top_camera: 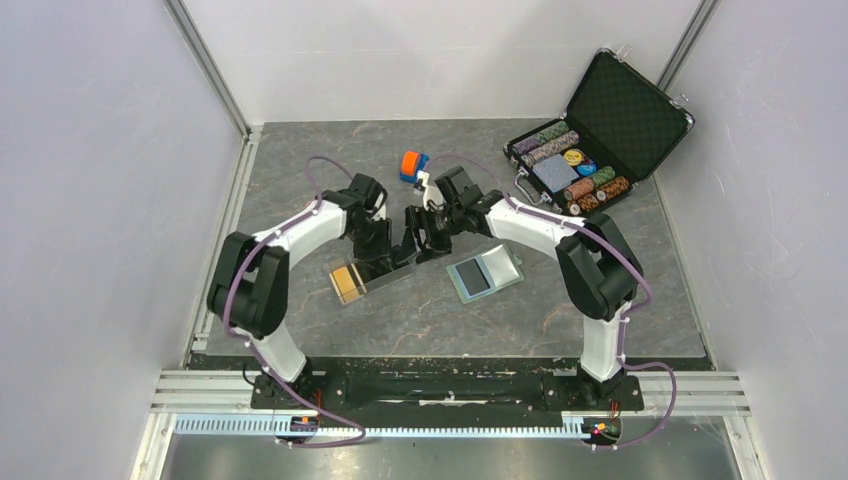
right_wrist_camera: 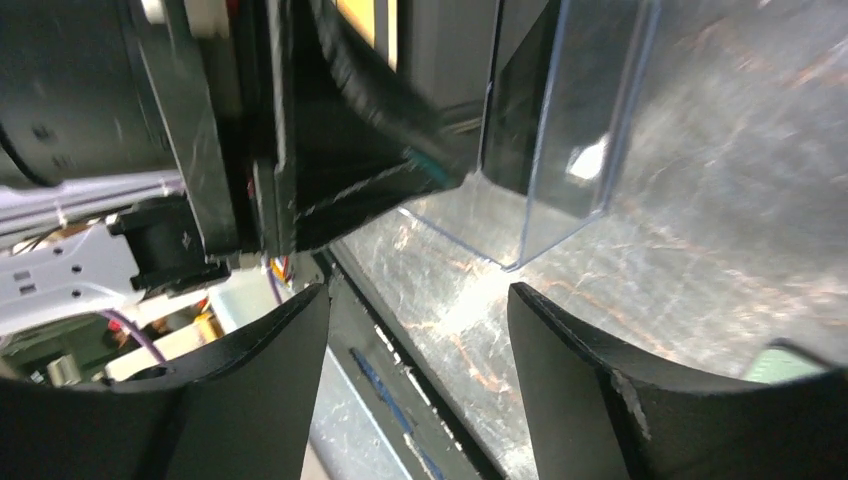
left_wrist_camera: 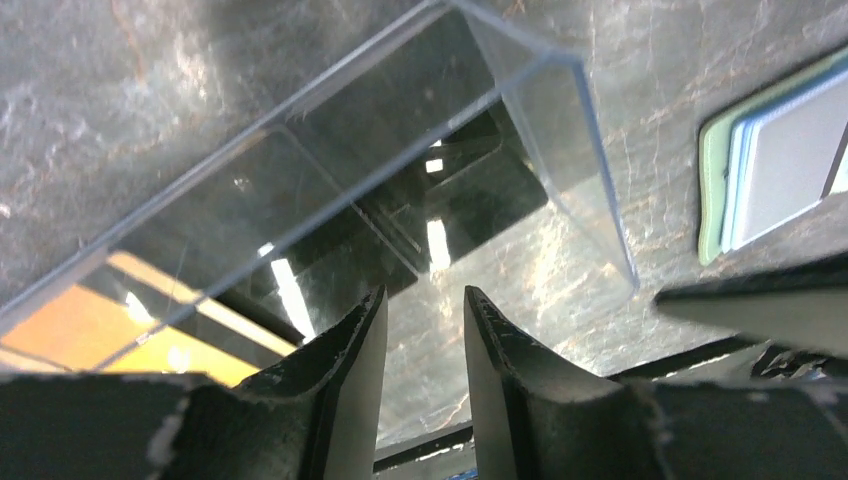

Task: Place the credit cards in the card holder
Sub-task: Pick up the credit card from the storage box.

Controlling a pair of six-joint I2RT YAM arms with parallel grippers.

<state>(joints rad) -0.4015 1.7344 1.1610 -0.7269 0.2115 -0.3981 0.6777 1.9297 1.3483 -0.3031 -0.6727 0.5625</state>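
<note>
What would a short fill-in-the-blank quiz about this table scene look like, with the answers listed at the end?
1. The card holder lies ___ on the table, its pale blue inside facing up.
2. In the top view, the clear tray sits to the ___ of the card holder.
3. The toy car is orange and ___.
4. The left gripper and the right gripper both hold ___.
Answers: open; left; blue; nothing.
</note>
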